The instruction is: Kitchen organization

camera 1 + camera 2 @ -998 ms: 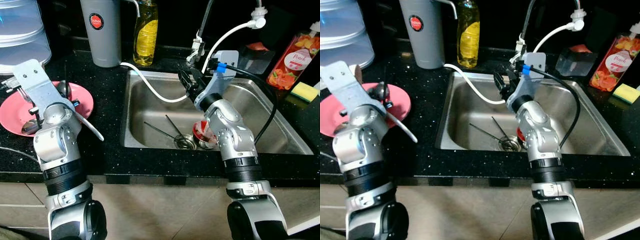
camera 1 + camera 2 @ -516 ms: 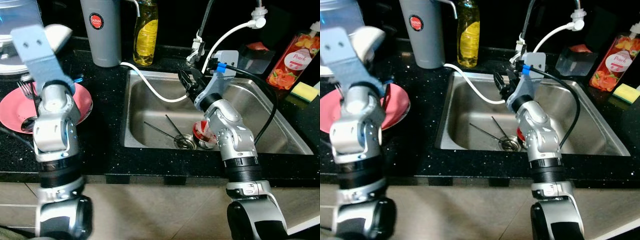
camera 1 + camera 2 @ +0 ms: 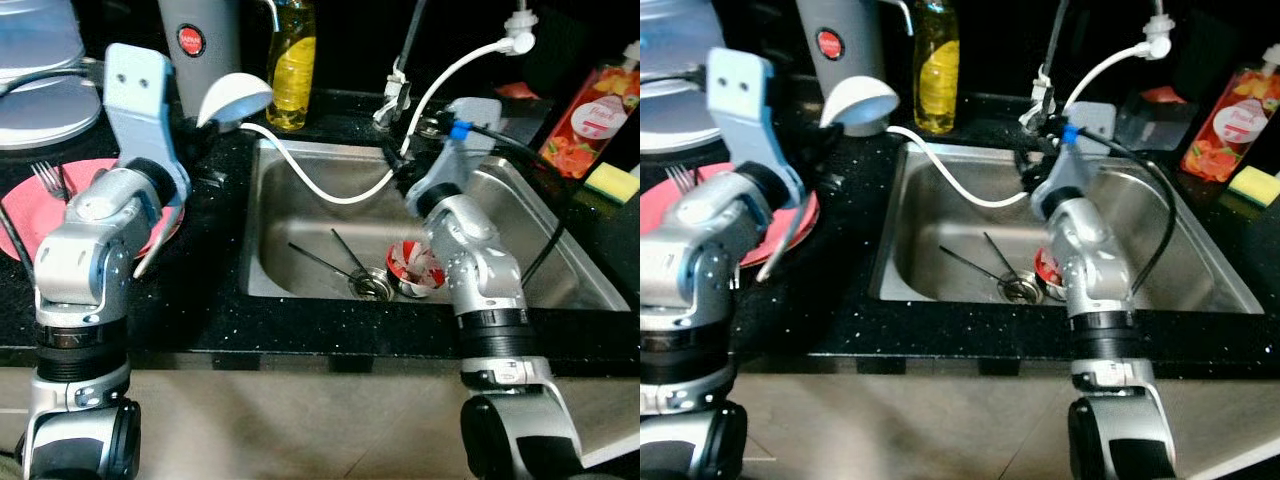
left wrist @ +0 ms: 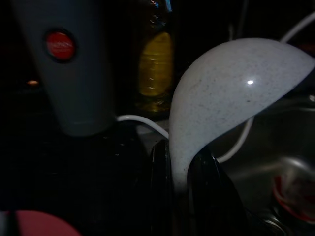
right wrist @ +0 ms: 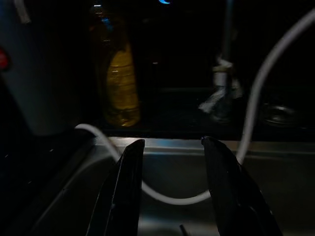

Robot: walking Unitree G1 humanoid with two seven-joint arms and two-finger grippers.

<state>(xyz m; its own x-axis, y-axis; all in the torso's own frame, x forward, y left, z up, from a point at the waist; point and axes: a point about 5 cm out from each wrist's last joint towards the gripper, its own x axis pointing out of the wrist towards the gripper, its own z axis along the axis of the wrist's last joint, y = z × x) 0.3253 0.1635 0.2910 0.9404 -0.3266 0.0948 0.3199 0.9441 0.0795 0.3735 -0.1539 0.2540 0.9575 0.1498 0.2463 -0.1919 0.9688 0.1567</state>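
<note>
Above the dark surface left of the sink [image 3: 300,160], the left gripper [image 4: 184,162] has its fingers clamped on a white ladle [image 3: 234,99], bowl pointing sinkward; the right gripper [image 5: 170,172] hangs over the basin, fingers apart, empty.

A plate [image 3: 22,205] lay on the counter [image 3: 215,290] at frame left; the sink [image 3: 530,215] sat centre-right, a soap bottle [image 3: 291,65] behind it.

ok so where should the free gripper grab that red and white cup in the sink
Grip the red and white cup by its open rim, coming from above with the right gripper: it sits low on the sink floor against the drain.
</note>
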